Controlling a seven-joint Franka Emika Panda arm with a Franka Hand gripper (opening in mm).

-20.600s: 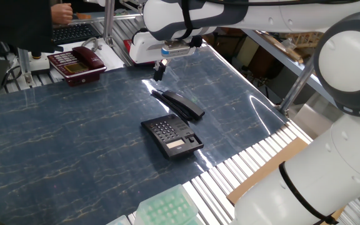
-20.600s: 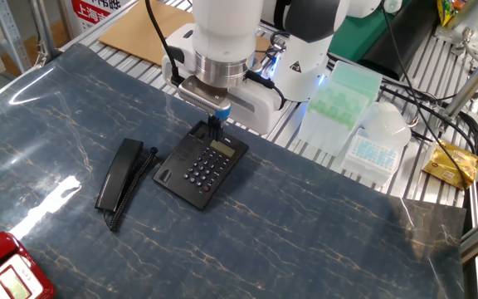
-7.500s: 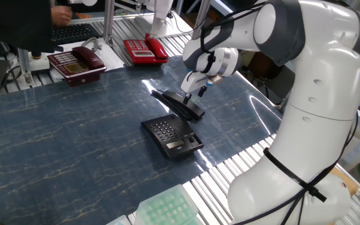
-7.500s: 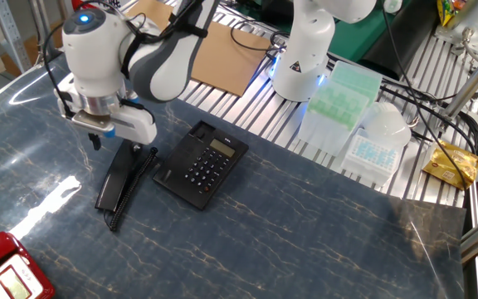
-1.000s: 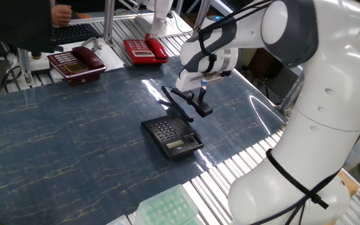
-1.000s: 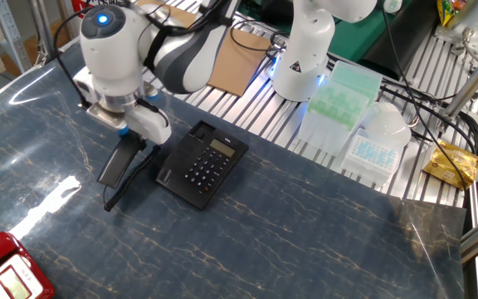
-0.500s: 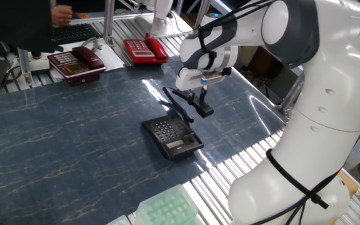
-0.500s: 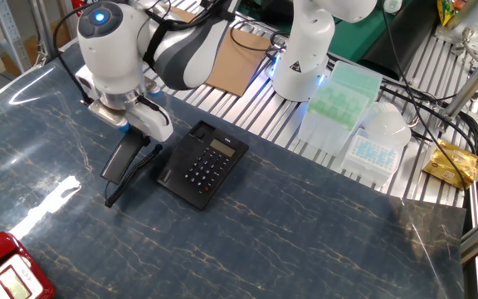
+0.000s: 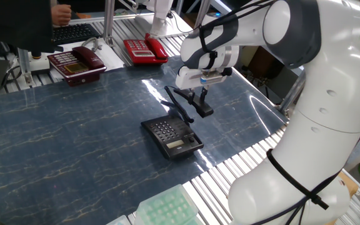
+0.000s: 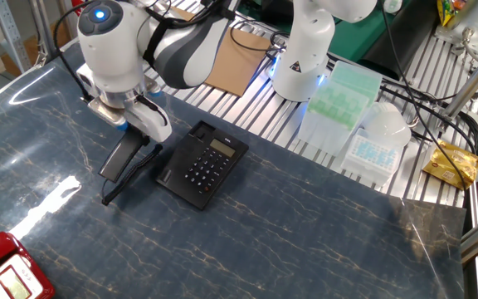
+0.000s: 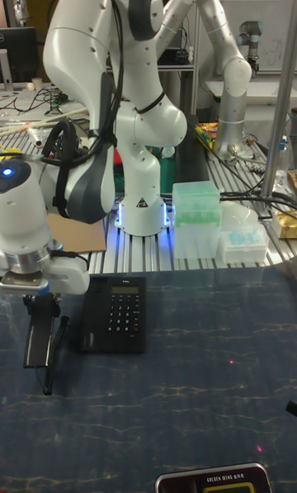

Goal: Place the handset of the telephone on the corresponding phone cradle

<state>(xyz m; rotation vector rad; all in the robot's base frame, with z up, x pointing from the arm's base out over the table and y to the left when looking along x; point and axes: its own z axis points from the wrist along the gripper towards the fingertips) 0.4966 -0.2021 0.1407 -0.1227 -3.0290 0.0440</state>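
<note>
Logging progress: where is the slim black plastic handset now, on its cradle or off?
Off. The slim black plastic handset hangs tilted in the gripper, beside the black keypad phone.

The handset [image 11: 38, 337] is being held upright-tilted by the gripper [image 11: 39, 301] just left of the telephone [image 11: 115, 324], its cord dangling toward the table [image 11: 181, 410].

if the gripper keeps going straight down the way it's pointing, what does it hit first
Probably the table. The gripper points down, shut on the handset, whose far end hangs lowest beside the telephone, so that end likely lands first.
</note>
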